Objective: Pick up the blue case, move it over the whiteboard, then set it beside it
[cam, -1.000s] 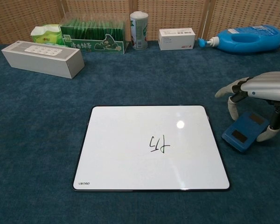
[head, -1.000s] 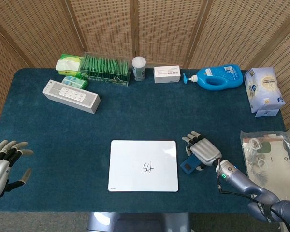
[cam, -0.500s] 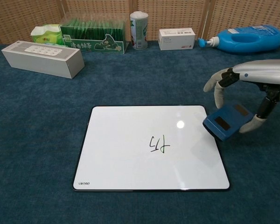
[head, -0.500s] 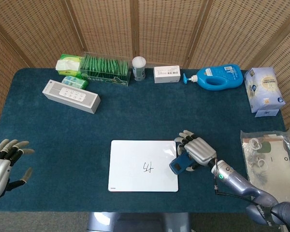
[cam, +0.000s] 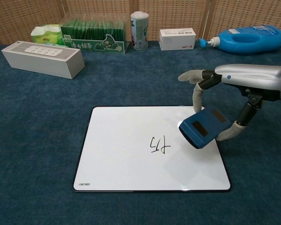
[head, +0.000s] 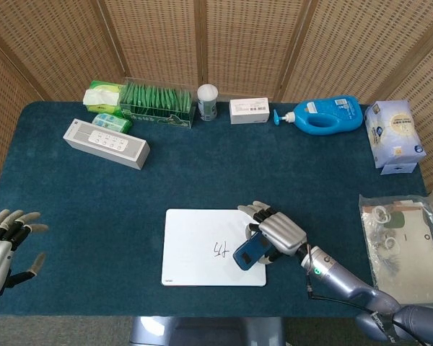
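pickup done: right hand [cam: 234,93] fingers clamped on case [cam: 204,127], over whiteboard [cam: 131,154]. left hand [head: 0,249] fingers apart, idle. left: set case beside whiteboard.

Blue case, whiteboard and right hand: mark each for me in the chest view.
blue case [cam: 203,127], chest view: its top face.
whiteboard [cam: 126,154], chest view: bare white surface left of the writing.
right hand [cam: 234,89], chest view: middle of the hand, above the case.

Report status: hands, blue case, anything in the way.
Right hand holds blue case above whiteboard, right side. Left hand open, idle at table edge. Nothing blocking the whiteboard.
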{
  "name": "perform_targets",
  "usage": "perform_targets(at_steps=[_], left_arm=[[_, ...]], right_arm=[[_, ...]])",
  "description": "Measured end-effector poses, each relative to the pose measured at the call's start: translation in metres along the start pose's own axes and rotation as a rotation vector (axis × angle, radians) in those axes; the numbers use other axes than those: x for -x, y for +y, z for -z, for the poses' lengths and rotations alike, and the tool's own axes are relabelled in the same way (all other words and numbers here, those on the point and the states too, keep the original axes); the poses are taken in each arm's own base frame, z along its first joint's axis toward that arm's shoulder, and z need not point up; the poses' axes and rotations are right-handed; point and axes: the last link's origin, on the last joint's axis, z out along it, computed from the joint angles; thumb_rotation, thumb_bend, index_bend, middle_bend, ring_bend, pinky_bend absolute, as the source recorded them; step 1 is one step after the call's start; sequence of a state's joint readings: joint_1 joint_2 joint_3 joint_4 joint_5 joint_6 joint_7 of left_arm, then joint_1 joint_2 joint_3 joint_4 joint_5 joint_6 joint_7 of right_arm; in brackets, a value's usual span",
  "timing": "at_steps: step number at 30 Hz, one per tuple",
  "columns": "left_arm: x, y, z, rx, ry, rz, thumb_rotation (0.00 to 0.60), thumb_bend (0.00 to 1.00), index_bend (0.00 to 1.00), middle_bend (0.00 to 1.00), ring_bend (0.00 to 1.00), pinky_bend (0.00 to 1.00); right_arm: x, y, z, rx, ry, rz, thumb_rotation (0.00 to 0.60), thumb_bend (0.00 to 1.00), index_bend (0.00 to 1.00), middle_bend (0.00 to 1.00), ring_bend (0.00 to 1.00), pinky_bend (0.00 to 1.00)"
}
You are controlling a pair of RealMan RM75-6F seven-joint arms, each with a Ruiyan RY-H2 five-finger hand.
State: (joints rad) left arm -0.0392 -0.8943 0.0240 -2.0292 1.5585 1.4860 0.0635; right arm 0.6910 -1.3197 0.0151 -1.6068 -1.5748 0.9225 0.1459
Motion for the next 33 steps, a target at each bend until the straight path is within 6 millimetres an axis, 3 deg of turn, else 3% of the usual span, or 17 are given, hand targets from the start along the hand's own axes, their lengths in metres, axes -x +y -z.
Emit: perform_targets(at_steps=[14, 33], left_arm=[[-0.001, -0.006, 0.002, -0.006, 0.002, 0.007, 0.600, 0.46, 0.31, 0.21, 0.13, 0.02], [-0.002, -0.012, 0.004, -0.021, 0.003, 0.010, 0.600, 0.45, 0.31, 0.21, 0.13, 0.02]], right_arm=[[0.020, -0.035, -0.032, -0.086, -0.014, 0.032, 0.600, 0.04, 0.65, 0.00, 0.00, 0.00], [0.042, -0.055, -0.084, -0.123, -0.008, 0.138, 0.600, 0.04, 0.65, 0.00, 0.00, 0.00]])
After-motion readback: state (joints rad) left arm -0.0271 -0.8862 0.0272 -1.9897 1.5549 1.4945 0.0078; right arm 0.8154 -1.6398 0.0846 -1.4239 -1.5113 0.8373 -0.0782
